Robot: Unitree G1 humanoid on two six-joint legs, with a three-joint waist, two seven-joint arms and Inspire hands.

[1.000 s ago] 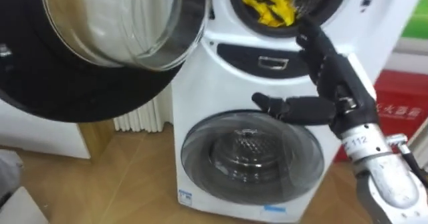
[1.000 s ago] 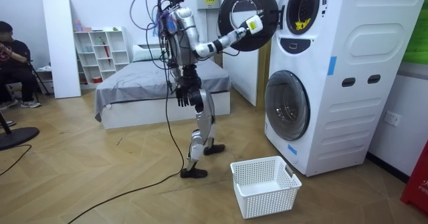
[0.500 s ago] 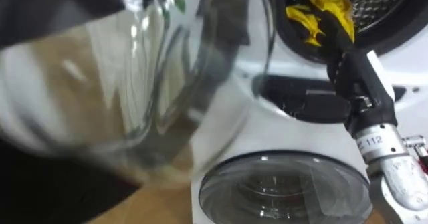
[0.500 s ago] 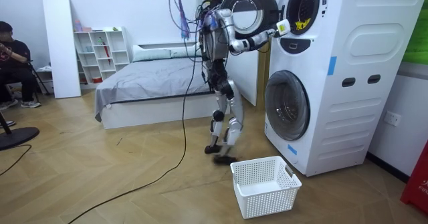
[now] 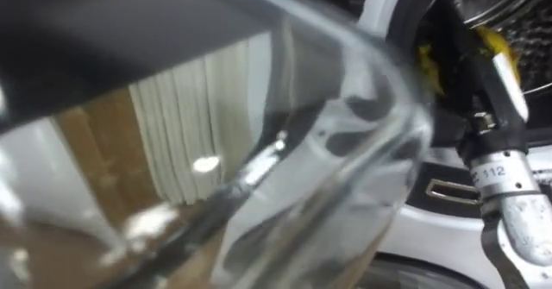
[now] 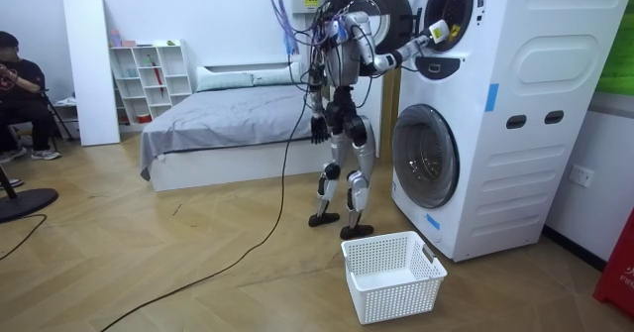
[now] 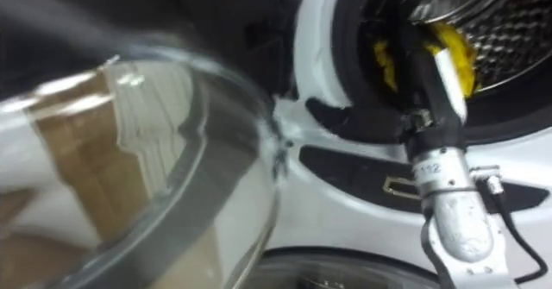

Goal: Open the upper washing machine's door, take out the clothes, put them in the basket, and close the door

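While the round glass door (image 5: 285,151) hangs open across the left of the eye views, I stand close against the stacked washing machine (image 6: 525,104) at the right of the room view. My right hand (image 7: 417,78) is raised into the upper drum (image 7: 509,21) at the upper right of the frame.

The task looks barely half done. The door is open and the reach is made, but the yellow clothes (image 7: 453,43) lie bunched at the drum's mouth, upper right of the eye view. The white basket (image 6: 406,302) on the floor at the lower middle of the room view appears to hold nothing. By my reading, 3 things are left: take hold, draw the cloth out past the rim, and lower it to the basket.

My right forearm climbs from the lower right corner, wrist straight, the back of the hand toward the camera and laid against the yellow cloth. Whether my fingers have closed on that cloth I cannot tell, since they are lost in the drum's dark opening. My left hand (image 6: 317,127) hangs at my hip, middle of the room view, taking no part.
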